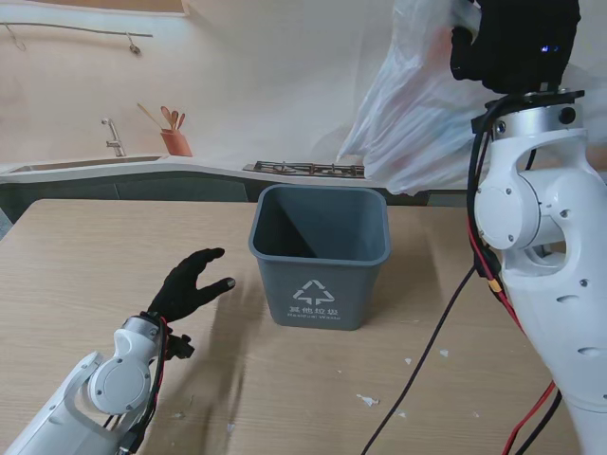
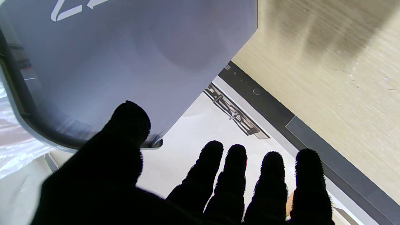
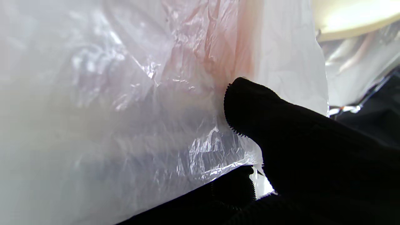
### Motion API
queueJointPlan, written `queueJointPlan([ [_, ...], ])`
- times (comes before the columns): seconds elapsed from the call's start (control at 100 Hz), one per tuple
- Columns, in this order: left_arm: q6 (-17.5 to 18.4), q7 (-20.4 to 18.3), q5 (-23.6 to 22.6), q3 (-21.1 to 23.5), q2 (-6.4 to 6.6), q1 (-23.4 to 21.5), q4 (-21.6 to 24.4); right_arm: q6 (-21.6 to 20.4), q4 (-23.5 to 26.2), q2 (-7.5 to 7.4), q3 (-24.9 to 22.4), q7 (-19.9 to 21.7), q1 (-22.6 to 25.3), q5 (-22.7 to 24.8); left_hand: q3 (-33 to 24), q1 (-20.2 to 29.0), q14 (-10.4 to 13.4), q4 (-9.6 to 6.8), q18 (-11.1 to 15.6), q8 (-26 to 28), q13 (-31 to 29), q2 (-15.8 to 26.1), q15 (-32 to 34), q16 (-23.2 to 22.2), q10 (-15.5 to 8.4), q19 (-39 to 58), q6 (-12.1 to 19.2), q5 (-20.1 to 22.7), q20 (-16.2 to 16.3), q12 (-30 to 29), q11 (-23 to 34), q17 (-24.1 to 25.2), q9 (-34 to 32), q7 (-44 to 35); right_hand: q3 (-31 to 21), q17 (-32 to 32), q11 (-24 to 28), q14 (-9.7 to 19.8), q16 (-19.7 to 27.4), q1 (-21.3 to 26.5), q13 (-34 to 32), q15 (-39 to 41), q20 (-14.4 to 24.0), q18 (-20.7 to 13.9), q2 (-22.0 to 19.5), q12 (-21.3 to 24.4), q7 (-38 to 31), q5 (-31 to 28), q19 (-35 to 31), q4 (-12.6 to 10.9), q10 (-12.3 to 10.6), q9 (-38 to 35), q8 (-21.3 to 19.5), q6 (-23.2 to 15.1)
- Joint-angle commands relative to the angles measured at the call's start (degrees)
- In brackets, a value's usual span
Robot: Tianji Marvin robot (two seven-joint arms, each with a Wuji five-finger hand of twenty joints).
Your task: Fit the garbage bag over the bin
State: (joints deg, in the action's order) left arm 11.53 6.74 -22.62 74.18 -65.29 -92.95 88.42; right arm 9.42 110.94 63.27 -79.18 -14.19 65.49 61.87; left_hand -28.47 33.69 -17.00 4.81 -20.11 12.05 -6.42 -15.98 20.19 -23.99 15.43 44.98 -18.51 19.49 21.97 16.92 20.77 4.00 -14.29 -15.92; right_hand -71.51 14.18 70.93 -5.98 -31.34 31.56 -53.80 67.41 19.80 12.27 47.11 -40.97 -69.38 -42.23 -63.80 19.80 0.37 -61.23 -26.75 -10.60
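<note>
Pale wooden table [image 1: 85,246], grey counter [image 1: 142,171] with sink [image 1: 81,166], beige wall [image 1: 266,76] behind.

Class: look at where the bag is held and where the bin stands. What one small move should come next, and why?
Probably lower the right robot hand, shut on the translucent garbage bag, away from me and leftward, down toward the grey bin. The bag hangs high, nearer than and right of the open, unlined bin. The left robot hand waits open beside it above the table.

The grey, square plastic bin [image 1: 321,258] with a white recycling symbol on its front stands upright and open-topped at the frame's centre. The translucent, crinkled plastic garbage bag [image 1: 417,114] hangs bunched at upper right, off the bin.
</note>
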Motion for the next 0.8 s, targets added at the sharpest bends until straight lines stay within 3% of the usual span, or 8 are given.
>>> queueJointPlan([
  [0.0,0.0,-0.7,0.2,0.0,-0.23,-0.3,0.6,0.4,0.3,1.19,1.4,0.0,-1.5,-0.4,0.5,-0.1,0.5,-1.40,-0.8,-0.2,0.3,1.5,0.0,0.5,-0.3,-1.4,0.8,-0.1,-0.4,-0.4,-0.2,0.1,0.6,0.1,-0.4,-1.1,2.2,0.3,-0.8,2.0,0.7,1.1,1.5,-0.8,-1.8,0.2,-1.3,1.2,-2.2,-1.6,0.5,1.0,-1.1,0.7],
  [0.19,0.0,-0.7,0.1,0.2,-0.22,-0.3,0.6,2.6,-0.1,1.96,6.2,-0.5,-4.7,-2.2,0.5,-0.1,0.5,-1.39,-0.8,-0.2,0.3,1.5,0.0,0.5,-0.4,-1.4,0.8,-0.1,-0.4,-0.4,-0.2,0.1,0.7,0.1,-0.4,-0.9,2.2,0.5,-0.9,1.8,0.4,1.0,1.7,-0.9,-1.5,0.4,-1.4,1.0,-2.7,-1.7,0.3,0.7,-1.0,0.4],
  [0.4,0.4,-0.4,0.0,1.0,-0.25,-0.7,0.9,2.1,-2.3,2.33,9.8,-0.9,-6.4,-3.3,0.5,-0.2,0.5,-1.38,-0.8,-0.2,0.3,1.5,-0.1,0.5,-0.3,-1.4,0.7,0.0,-0.4,-0.4,-0.2,0.1,0.6,0.1,-0.6,-0.6,2.2,0.6,-0.8,1.8,0.3,0.9,1.9,-1.0,-1.3,0.4,-1.4,0.8,-2.8,-1.7,0.2,0.6,-0.9,0.3],
  [0.79,-0.1,-0.6,0.0,1.1,-0.24,-0.7,0.9,-4.7,-5.6,1.32,12.7,4.9,-9.1,-3.0,0.5,-0.1,0.5,-1.39,-0.8,-0.2,0.3,1.5,-0.1,0.5,-0.4,-1.5,0.7,-0.1,-0.4,-0.4,-0.2,0.1,0.6,0.2,-2.3,-0.4,1.7,0.7,-0.5,0.9,-0.5,0.4,2.0,-0.8,0.6,0.3,-0.8,-0.7,-2.9,-1.0,-0.3,-0.5,-0.9,-0.7],
])
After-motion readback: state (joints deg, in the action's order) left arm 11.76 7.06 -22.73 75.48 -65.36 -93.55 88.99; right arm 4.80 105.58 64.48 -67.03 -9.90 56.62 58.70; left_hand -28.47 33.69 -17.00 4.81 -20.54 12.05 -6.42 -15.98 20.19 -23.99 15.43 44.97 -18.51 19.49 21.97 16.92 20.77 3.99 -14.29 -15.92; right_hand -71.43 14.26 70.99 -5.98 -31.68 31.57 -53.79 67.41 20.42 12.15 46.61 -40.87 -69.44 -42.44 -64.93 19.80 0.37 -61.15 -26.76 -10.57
